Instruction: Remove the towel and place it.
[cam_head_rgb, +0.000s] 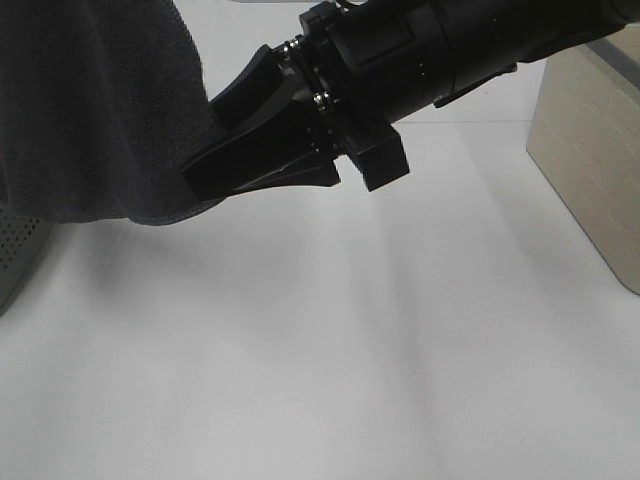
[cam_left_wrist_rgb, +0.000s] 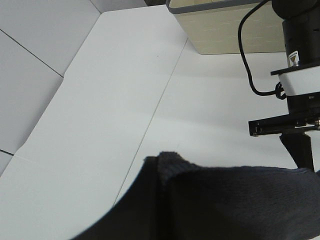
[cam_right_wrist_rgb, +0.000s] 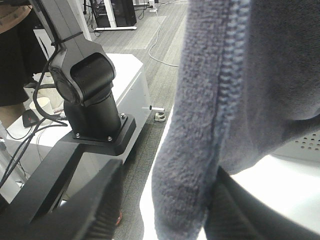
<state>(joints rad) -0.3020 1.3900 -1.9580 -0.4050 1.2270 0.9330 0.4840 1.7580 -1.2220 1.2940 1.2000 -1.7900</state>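
The towel (cam_head_rgb: 90, 110) hangs lifted at left, clamped in the closed left gripper (cam_left_wrist_rgb: 157, 172); placing remains. The right gripper (cam_head_rgb: 200, 140) straddles its hem, half-open; grip unclear.

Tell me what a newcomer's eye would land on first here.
The dark towel hanging at the upper left of the high view stands out first, with a perforated grey basket peeking out below it. Next comes the black right gripper reaching in from the upper right, its fingers either side of the towel's edge. A beige box stands at the right on the white table.
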